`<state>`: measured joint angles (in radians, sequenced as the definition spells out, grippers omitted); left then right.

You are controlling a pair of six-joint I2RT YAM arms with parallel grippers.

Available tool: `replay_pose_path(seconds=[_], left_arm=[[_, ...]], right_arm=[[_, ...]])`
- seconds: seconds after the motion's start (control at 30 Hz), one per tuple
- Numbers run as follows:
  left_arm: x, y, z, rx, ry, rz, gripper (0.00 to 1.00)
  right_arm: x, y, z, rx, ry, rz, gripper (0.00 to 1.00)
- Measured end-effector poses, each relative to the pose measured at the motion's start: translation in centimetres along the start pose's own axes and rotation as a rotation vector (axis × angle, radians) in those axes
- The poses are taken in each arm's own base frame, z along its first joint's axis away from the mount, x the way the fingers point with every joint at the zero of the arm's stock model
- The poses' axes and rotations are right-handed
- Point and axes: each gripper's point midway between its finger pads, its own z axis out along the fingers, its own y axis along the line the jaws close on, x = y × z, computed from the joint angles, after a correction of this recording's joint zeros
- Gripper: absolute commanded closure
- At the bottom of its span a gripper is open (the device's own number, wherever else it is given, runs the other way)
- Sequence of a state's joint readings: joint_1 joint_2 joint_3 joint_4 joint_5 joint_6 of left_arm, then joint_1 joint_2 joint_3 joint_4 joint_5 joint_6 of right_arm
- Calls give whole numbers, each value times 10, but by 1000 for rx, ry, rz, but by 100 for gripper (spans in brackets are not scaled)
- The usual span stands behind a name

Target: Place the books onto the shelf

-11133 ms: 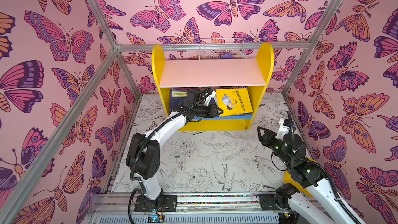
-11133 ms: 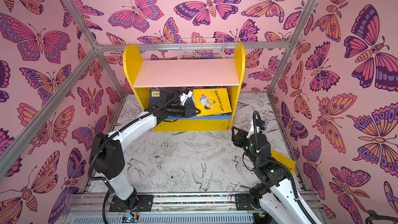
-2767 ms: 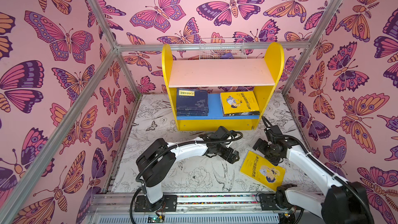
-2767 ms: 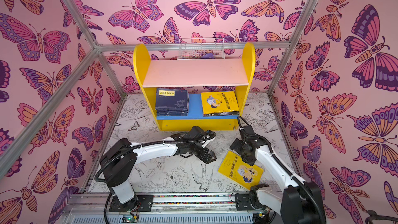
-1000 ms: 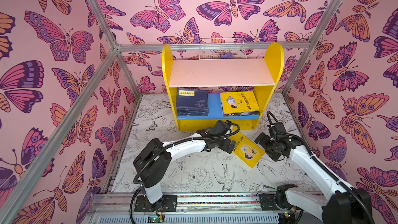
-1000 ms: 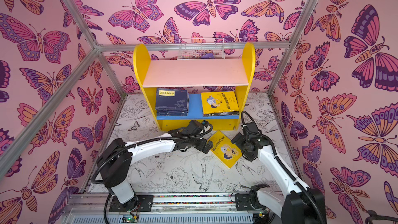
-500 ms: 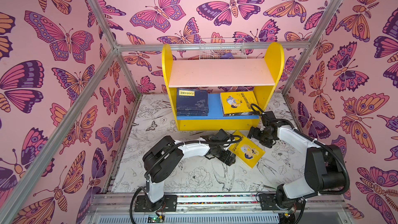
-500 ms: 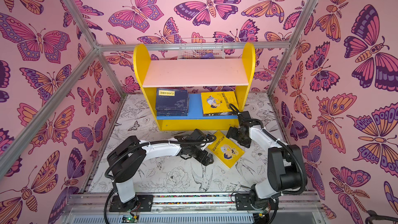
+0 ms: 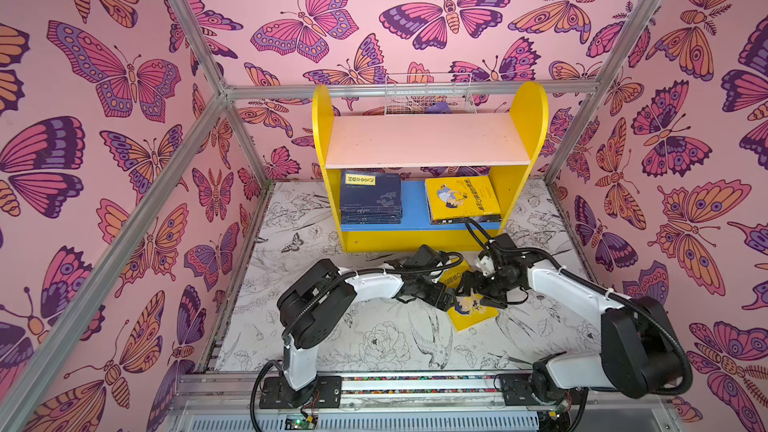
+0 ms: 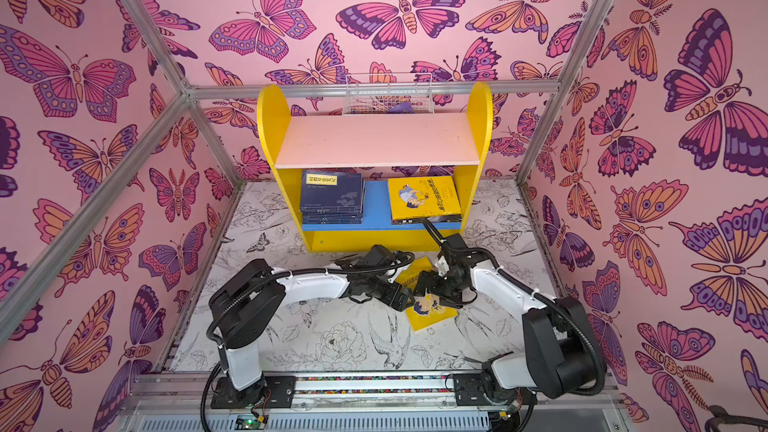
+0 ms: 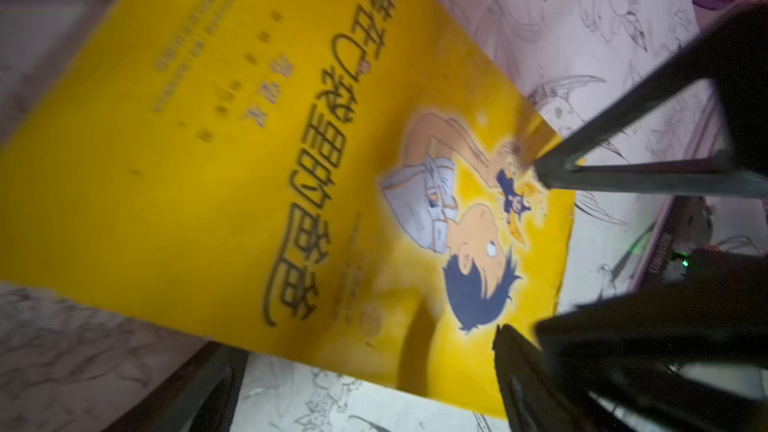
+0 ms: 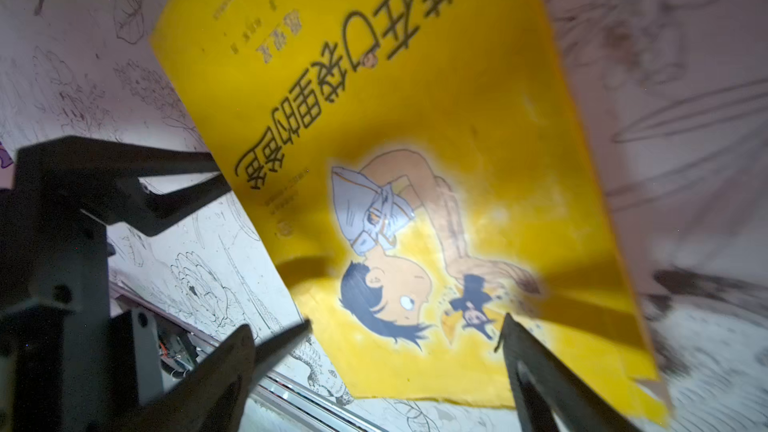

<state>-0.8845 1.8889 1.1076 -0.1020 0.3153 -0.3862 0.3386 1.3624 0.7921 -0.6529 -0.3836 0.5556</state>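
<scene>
Pink butterfly walls (image 9: 124, 76) stand around a white worktop (image 9: 374, 338) with drawn flowers. Both arms reach low to the middle. The left pincer (image 9: 448, 295) and right pincer (image 9: 478, 293) gape wide over a yellow book (image 9: 471, 314), lower middle of the frame, below the shelf (image 9: 428, 147).

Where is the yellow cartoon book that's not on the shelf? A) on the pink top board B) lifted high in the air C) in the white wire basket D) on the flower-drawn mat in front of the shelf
D: the yellow book lies on the mat, just in front of the shelf.
</scene>
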Motion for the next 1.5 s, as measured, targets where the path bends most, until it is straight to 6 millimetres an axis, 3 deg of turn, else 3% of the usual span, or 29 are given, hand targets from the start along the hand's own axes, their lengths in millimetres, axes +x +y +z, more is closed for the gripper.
replay_pose_path(seconds=[0.2, 0.37, 0.47, 0.6, 0.77, 1.0, 1.2, 1.5], left_arm=[[-5, 11, -1, -45, -26, -24, 9], [-5, 10, -1, -43, -26, -22, 12], [-3, 9, 0, -39, -17, -19, 17], [-4, 10, 2, -41, -10, -16, 27], [-3, 16, 4, -69, -1, -1, 38], [-6, 24, 3, -98, -10, -2, 40], [-6, 24, 3, -88, -9, -2, 41], [1, 24, -4, -42, -39, -4, 41]], right_arm=[[-31, -15, -11, 80, -91, 61, 6], [-50, -33, 21, 138, -37, 91, 10], [-53, -27, 29, 94, -29, 75, 15], [-46, -13, 31, -13, -47, 39, 16], [-13, 0, 27, -144, -1, 48, 17], [-6, 32, 2, -317, -30, 16, 24], [-12, 56, -15, -423, -84, -41, 43], [-11, 55, -12, -405, -90, -45, 68]])
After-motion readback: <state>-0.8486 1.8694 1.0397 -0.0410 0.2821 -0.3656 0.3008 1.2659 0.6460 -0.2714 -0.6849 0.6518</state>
